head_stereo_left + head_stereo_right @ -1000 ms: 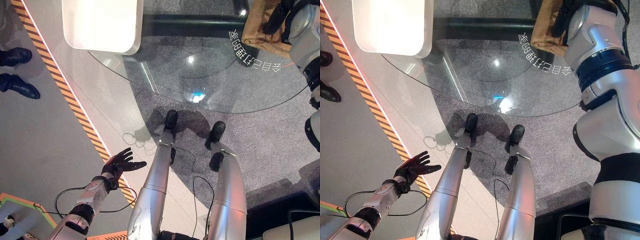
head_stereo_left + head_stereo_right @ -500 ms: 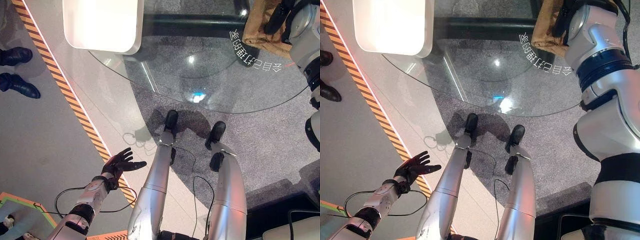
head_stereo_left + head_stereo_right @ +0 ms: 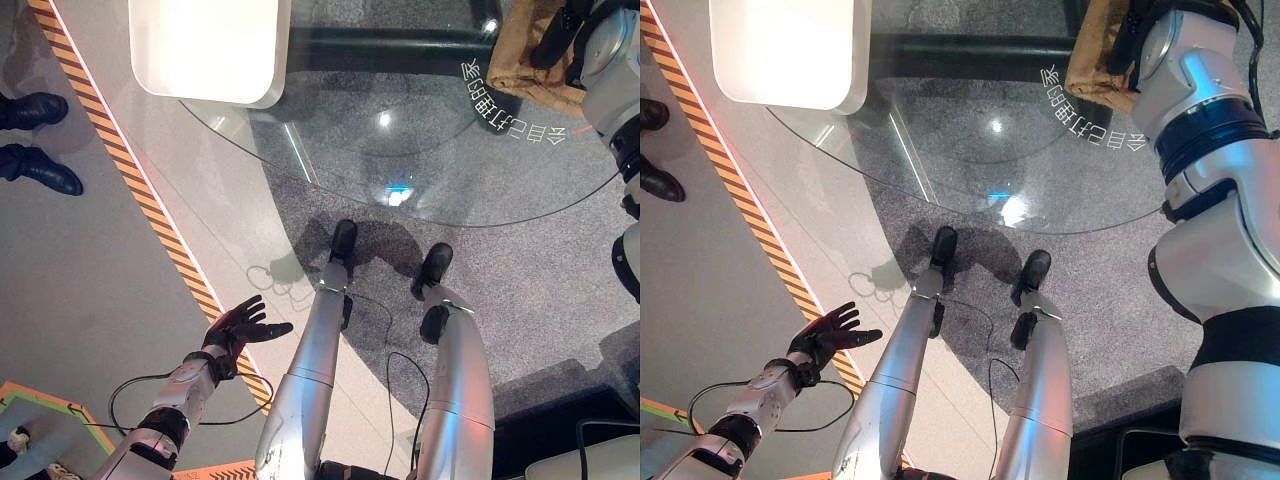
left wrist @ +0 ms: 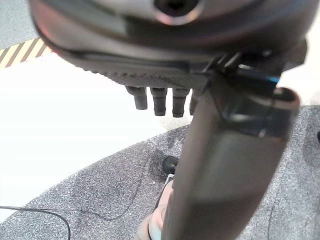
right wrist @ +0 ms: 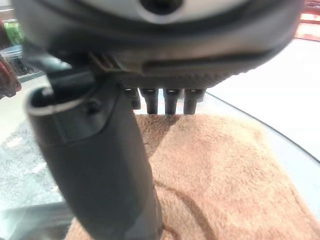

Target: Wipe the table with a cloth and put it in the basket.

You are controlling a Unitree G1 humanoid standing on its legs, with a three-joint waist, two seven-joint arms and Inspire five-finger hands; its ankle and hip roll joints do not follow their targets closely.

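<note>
A brown cloth (image 3: pixel 520 65) lies on the far right part of the round glass table (image 3: pixel 400 130). My right hand (image 3: pixel 556 28) rests on top of the cloth. In the right wrist view its fingers (image 5: pixel 170 100) reach out straight over the cloth (image 5: pixel 215 170), so it is open and tilts down toward the fabric. My left hand (image 3: pixel 238 325) hangs low at my left side, above the floor and well away from the table. It is open with spread fingers and holds nothing. A white rounded container (image 3: pixel 205 45) stands at the table's far left edge.
A person's dark shoes (image 3: pixel 35 110) stand on the grey floor at the far left. An orange-and-black striped tape (image 3: pixel 150 210) runs across the floor between them and the table. Grey carpet shows through the glass.
The whole picture has stayed nearly the same, so the camera hardly moved. The cloth and both hands keep their places.
</note>
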